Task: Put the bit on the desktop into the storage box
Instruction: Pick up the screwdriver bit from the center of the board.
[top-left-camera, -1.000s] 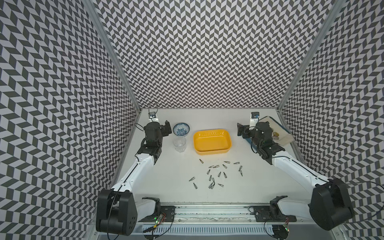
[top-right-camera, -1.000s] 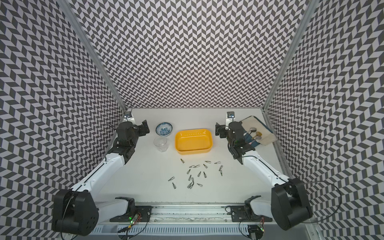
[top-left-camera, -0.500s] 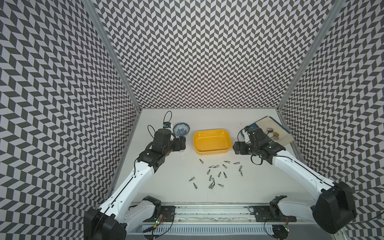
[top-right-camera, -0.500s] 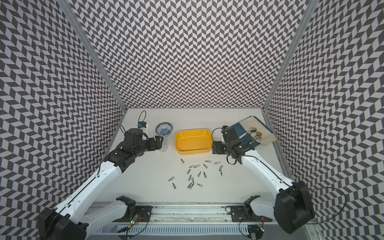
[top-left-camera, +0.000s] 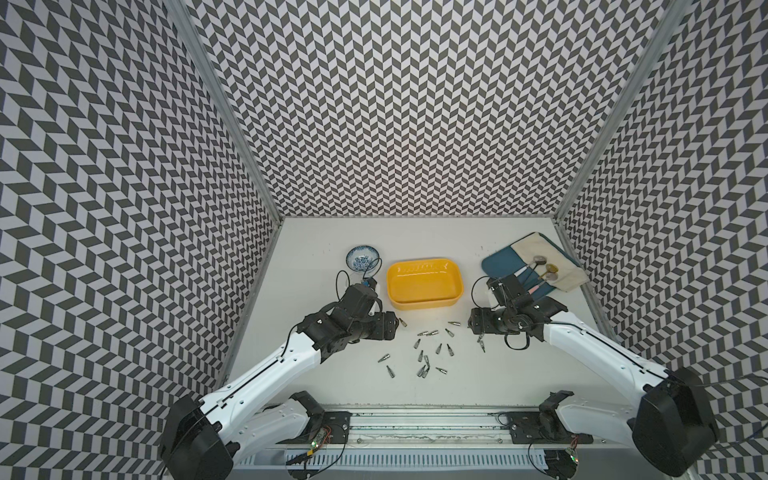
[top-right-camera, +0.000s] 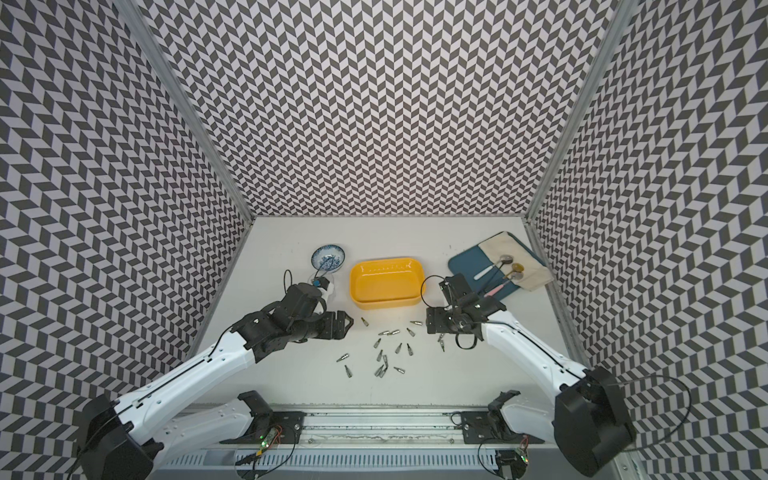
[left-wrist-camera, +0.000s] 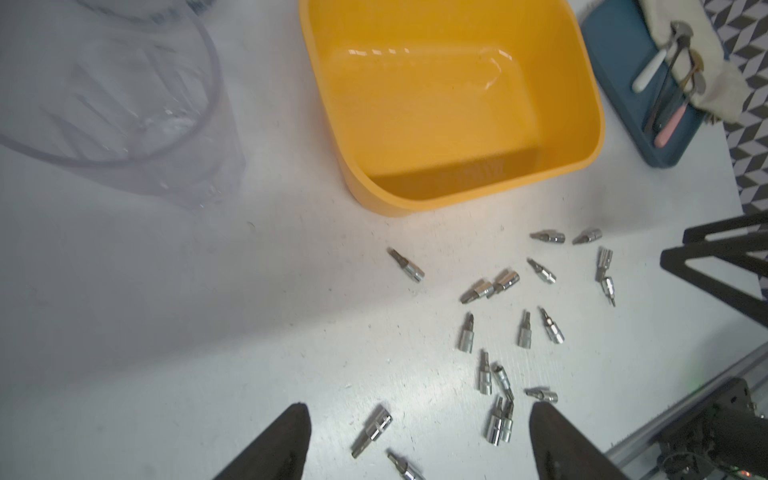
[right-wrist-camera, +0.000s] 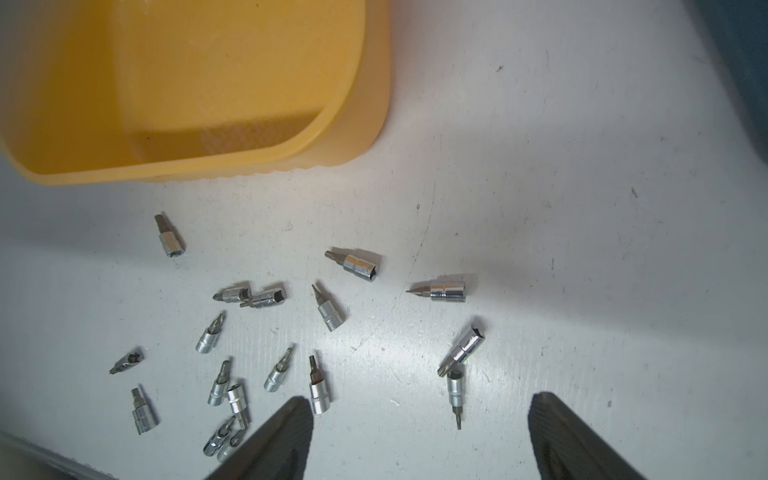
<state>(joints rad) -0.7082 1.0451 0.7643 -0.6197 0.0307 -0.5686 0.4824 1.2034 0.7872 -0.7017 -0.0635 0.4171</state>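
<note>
Several small silver bits (top-left-camera: 428, 351) lie scattered on the white desktop in front of the yellow storage box (top-left-camera: 424, 305), which holds nothing. My left gripper (top-left-camera: 397, 326) hangs open at the left edge of the scatter, near the box's front left corner. In the left wrist view several bits lie between the spread fingers of the left gripper (left-wrist-camera: 419, 411). My right gripper (top-left-camera: 471, 326) hangs open at the scatter's right edge. In the right wrist view a bit (right-wrist-camera: 455, 395) lies between the fingers of the right gripper (right-wrist-camera: 420, 401), untouched.
A blue-patterned bowl (top-left-camera: 362, 258) stands behind the left arm, and a clear plastic cup (left-wrist-camera: 124, 104) stands left of the box. A blue tray (top-left-camera: 498, 262) with a cloth and spoons lies at the back right. Patterned walls close three sides.
Both arms have swung from the back corners forward and inward, coming down on either side of the scattered bits. Both grippers stay open with nothing in them.
</note>
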